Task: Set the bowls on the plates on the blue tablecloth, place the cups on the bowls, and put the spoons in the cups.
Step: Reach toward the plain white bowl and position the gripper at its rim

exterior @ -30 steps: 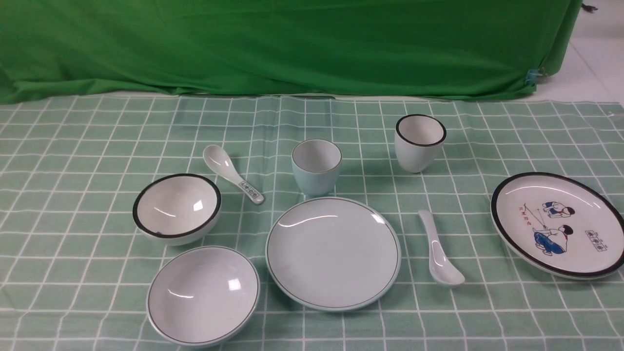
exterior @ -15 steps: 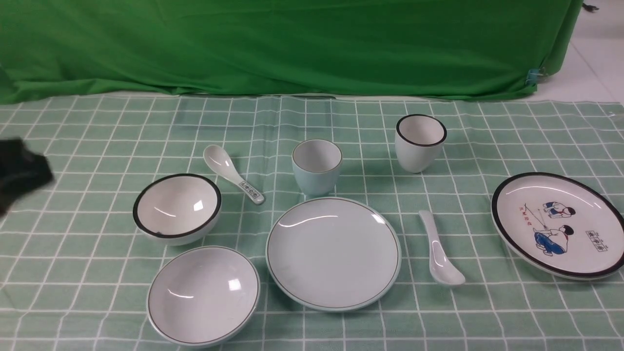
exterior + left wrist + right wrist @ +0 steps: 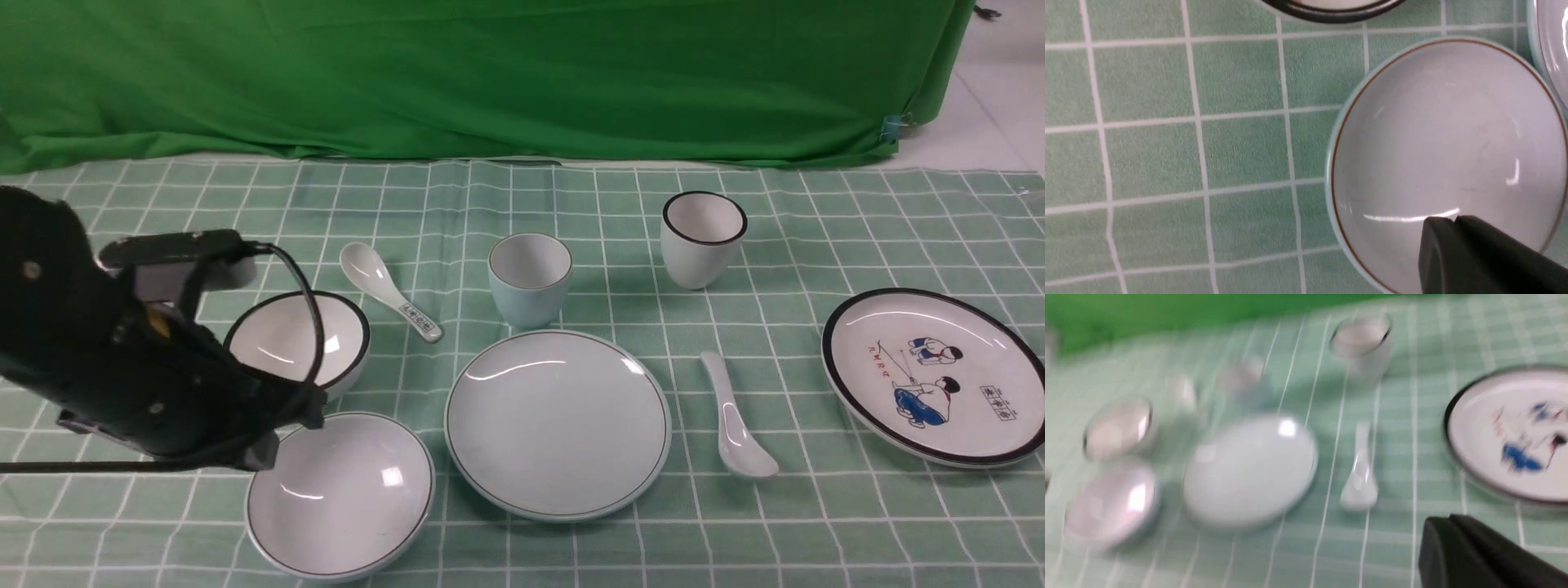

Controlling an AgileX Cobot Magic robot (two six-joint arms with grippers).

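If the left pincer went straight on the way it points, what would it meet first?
Probably the inside of the wide shallow pale blue ceramic bowl; the shut left pincer points into it, height above unclear.

Green backdrop cloth [image 3: 490,73] draped behind.

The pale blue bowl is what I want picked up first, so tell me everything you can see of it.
The pale blue bowl is wide, shallow and glossy, ceramic by its look, with a thin dark line inside the rim. It is empty and stands upright on the checked tablecloth, left of the pale blue plate and in front of the black-rimmed white bowl. The fingers of the left gripper, shut, hang over its inside near the rim; contact cannot be told.
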